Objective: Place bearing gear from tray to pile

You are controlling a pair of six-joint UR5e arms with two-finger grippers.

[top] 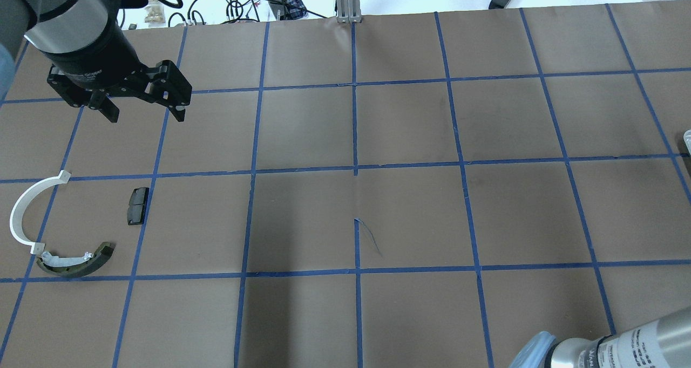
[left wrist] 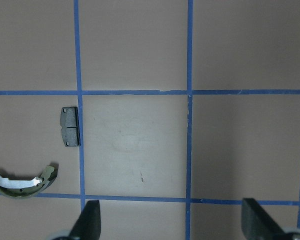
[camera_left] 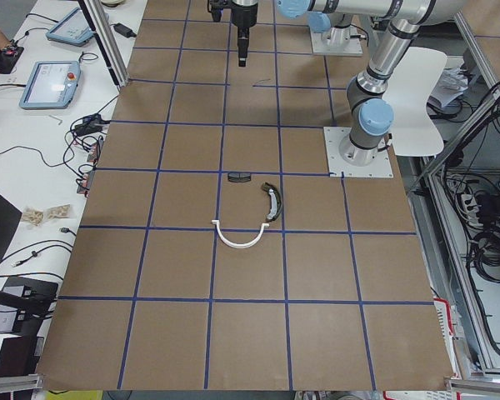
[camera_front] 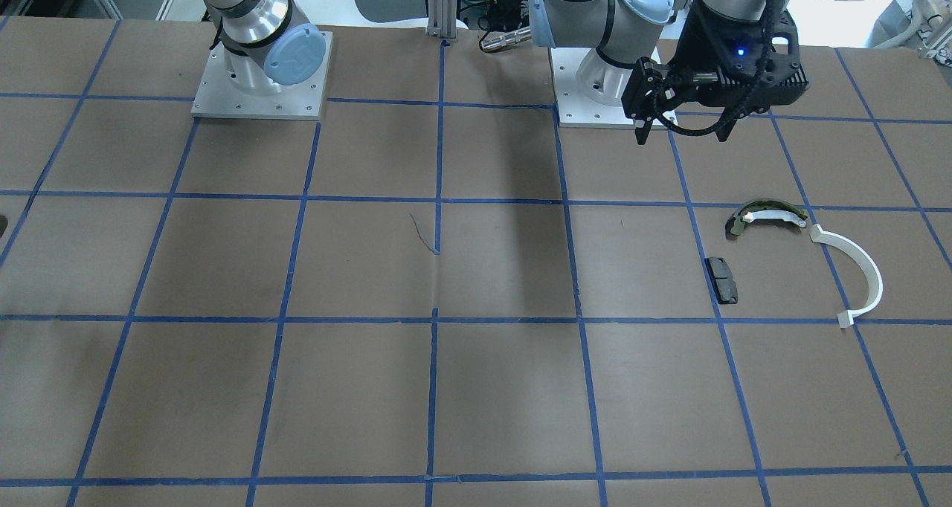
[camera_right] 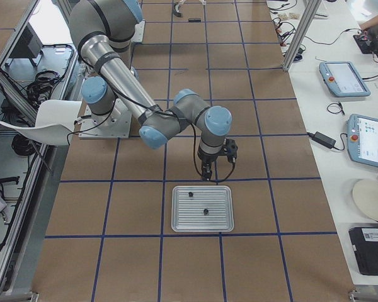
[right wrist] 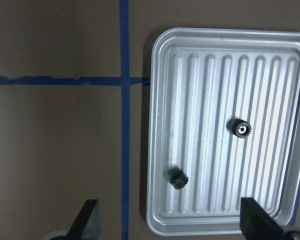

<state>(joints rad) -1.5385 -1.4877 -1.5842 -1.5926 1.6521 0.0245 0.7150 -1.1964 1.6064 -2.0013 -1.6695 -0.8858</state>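
Two small black bearing gears (right wrist: 241, 129) (right wrist: 178, 179) lie on a ribbed silver tray (right wrist: 225, 34), which also shows in the exterior right view (camera_right: 217, 217). My right gripper (right wrist: 171, 222) is open and empty, and hovers above the tray's edge. The pile is a white half-ring (top: 21, 211), an olive curved shoe (top: 75, 263) and a flat black pad (top: 137, 205). It also shows in the front view: ring (camera_front: 863, 265), shoe (camera_front: 766, 215), pad (camera_front: 721, 279). My left gripper (top: 143, 106) is open and empty, raised above the table beyond the pile.
The table is brown paper with a blue tape grid. The arm bases (camera_front: 260, 83) (camera_front: 610, 91) stand on metal plates at the robot's side. Cables and tablets (camera_right: 343, 75) lie on the white bench beyond the table's far edge.
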